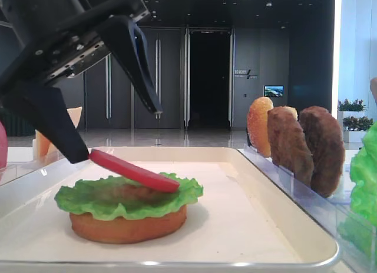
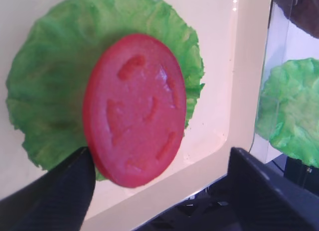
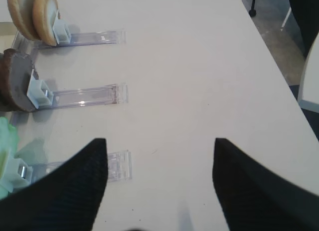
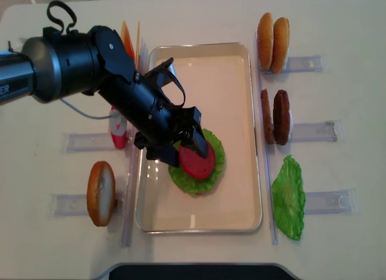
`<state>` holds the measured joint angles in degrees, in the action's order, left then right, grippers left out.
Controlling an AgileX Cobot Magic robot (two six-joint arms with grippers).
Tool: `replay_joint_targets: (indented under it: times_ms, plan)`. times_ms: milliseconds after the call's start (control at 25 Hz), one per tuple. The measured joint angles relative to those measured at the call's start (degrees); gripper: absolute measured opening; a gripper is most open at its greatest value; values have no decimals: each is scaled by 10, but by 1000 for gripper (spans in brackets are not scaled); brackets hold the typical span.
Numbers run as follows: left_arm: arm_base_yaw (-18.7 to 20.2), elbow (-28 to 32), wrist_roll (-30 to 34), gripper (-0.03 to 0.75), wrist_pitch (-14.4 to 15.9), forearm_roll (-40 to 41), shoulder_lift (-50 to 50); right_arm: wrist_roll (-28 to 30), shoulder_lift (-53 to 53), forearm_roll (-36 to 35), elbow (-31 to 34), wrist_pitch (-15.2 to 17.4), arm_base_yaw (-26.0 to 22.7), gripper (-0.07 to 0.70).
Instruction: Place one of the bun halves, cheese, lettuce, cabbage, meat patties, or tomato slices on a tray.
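The work surface is a pale off-white tabletop [image 4: 199, 14], with a dark glass-fronted lobby behind it in the low side view. At frame centre of the overhead view lies the large shallow off-white rectangular tray with raised glossy rim [image 4: 199, 227].

On the tray, lower centre, a thick orange-brown round toy bun half [image 1: 128, 225] carries a bright green ruffled toy lettuce leaf [image 1: 126, 196]. A smooth round red toy tomato slice [image 2: 135, 107] sits on that leaf, but tilted: in the side view its right edge rests on the lettuce while its left edge is raised and touches the lower finger [image 1: 50, 123] of the black left gripper [image 1: 121, 135].

The left gripper's jaws stand wide apart, one on each side of the slice; it grips nothing. The black right gripper [image 3: 159, 183] hangs over bare table at the right, fingers spread, holding nothing.

At the right of the overhead view, clear plastic racks [image 4: 310, 131] hold two more bun halves [image 4: 272, 34], two dark brown grainy meat patties [image 4: 274, 117] and a second lettuce leaf [image 4: 289, 197].

Risk assessment: the slice is not yet flat. Should the lower finger withdraw sideways while touching it, the slice could be dragged off the lettuce or slide toward the tray rim. The loose leaf could also shift on the bun and leave the stack off-centre.
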<state>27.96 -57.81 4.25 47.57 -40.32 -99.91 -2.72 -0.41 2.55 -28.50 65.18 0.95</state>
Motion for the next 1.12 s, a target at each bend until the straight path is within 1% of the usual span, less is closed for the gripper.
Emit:
replay_joint_targets:
  times_ms: [120, 280, 320, 560, 720, 760, 840, 920, 1120]
  plan:
    - [0, 0, -23, 652, 20, 25, 17, 0, 0, 0, 0, 0, 0, 464]
    - [0, -2, -51, 657, 45, 66, 31, 0, 0, 0, 0, 0, 0, 464]
    - [0, -6, -58, 657, 56, 78, 32, 0, 0, 0, 0, 0, 0, 464]
    - [0, -55, -98, 657, 129, 144, 40, 0, 0, 0, 0, 0, 0, 464]
    - [0, -102, -143, 657, 196, 210, 42, 0, 0, 0, 0, 0, 0, 464]
    - [0, -112, -157, 657, 206, 227, 42, 0, 0, 0, 0, 0, 0, 464]
    - [0, -127, -178, 657, 211, 265, 44, 0, 0, 0, 0, 0, 0, 464]
    - [0, -136, -191, 657, 214, 286, 49, 0, 0, 0, 0, 0, 0, 464]
    - [0, -142, -195, 657, 218, 296, 53, 0, 0, 0, 0, 0, 0, 464]
